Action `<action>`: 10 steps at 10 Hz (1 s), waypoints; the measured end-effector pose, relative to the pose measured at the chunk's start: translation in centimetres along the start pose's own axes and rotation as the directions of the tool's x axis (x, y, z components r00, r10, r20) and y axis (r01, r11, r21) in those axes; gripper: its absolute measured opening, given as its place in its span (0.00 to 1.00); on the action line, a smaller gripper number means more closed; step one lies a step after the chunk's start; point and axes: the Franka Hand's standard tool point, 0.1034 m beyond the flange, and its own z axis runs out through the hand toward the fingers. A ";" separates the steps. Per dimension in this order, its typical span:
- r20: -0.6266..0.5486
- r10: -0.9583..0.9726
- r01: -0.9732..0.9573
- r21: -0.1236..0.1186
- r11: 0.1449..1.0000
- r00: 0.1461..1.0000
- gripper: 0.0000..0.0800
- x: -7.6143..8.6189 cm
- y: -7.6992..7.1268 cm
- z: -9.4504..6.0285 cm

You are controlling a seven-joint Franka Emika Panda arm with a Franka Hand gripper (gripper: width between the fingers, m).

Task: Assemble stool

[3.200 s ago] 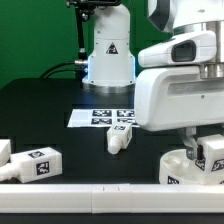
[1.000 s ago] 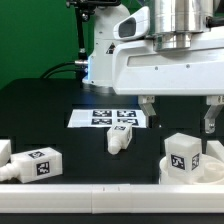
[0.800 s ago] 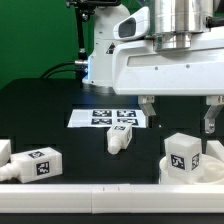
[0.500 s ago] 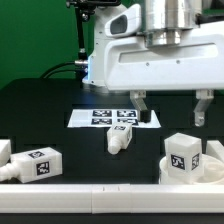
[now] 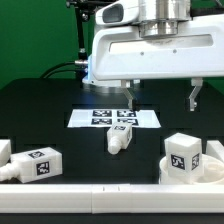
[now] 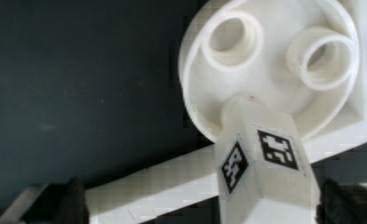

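The round seat disc (image 5: 168, 173) lies flat on the black desk (image 5: 50, 110), at the exterior view's lower right and close to the white front ledge (image 5: 90, 186). It is the only thing here that holds anything. One stubby upright leg (image 5: 185, 153) stands inside its rim with a square tag facing the camera.

In the wrist view the seat disc (image 6: 269, 88) shows two empty round sockets (image 6: 230, 40) side by side. The upright leg (image 6: 260, 168) rises from the disc toward the lens with tags on two faces. Its foot is hidden, so I cannot tell whether it sits fully in a socket.

The other legs lie loose on the desk. The middle leg (image 5: 121, 138) is on its side, just in front of the marker board (image 5: 100, 117). The left leg (image 5: 36, 163) lies near the ledge, and a piece of the ledge is cut off by the picture's left edge.

The arm reaches forward from the robot base (image 5: 108, 55) and its broad white wrist fills the top of the exterior view. The end effector (image 5: 161, 106) points straight down and hangs above the desk, higher than every part and touching none. Its two fingers (image 5: 129, 100) are spread wide apart with nothing between them. It hovers behind the seat, toward the marker board, with one finger over the board's far end.
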 end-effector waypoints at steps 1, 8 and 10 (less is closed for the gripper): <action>0.036 -0.050 0.050 -0.007 0.999 0.998 0.81 -0.7 1.2 0.8; 0.126 -0.394 0.400 -0.031 0.916 0.911 0.81 -7.0 7.5 4.8; 0.241 -0.278 0.288 -0.005 0.958 0.930 0.81 -9.4 8.5 4.8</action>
